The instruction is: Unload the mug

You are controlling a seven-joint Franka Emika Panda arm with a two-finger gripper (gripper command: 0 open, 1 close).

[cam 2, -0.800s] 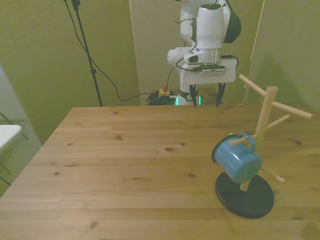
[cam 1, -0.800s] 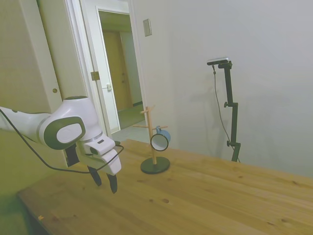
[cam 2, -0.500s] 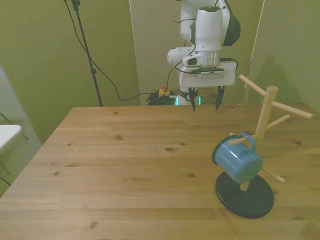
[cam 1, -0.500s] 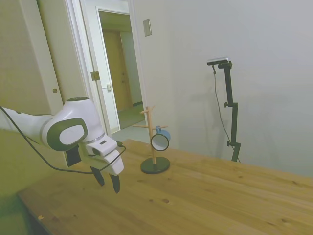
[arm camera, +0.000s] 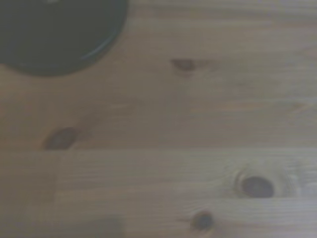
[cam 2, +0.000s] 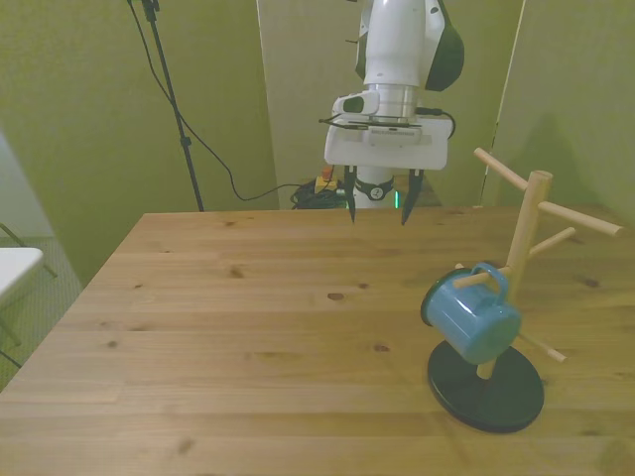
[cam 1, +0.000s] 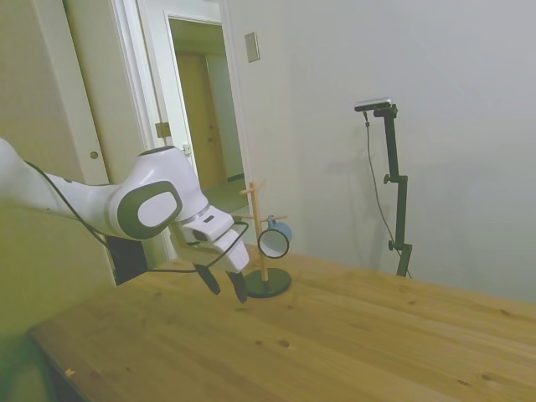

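Toward the lower right of the front view, the mug (cam 2: pixel 469 317) hangs by its small handle on a peg of the wooden mug tree (cam 2: pixel 523 260), tilted with its blue body sloping down toward the round black base (cam 2: pixel 486 388). Near the middle of the side view the same mug (cam 1: pixel 275 240) shows its white inside and dark rim, mouth turned to the camera, hung partway up the post. Above the far part of the table (cam 2: pixel 248 327), in the upper middle of the front view, the gripper (cam 2: pixel 377 206) points downward with its two dark fingers spread apart and nothing between them. It is well apart from the mug, up and to the left of it in that view. From the wrist, blurred wooden boards with dark knots show, and an edge of the black base (arm camera: pixel 54 34) in one corner
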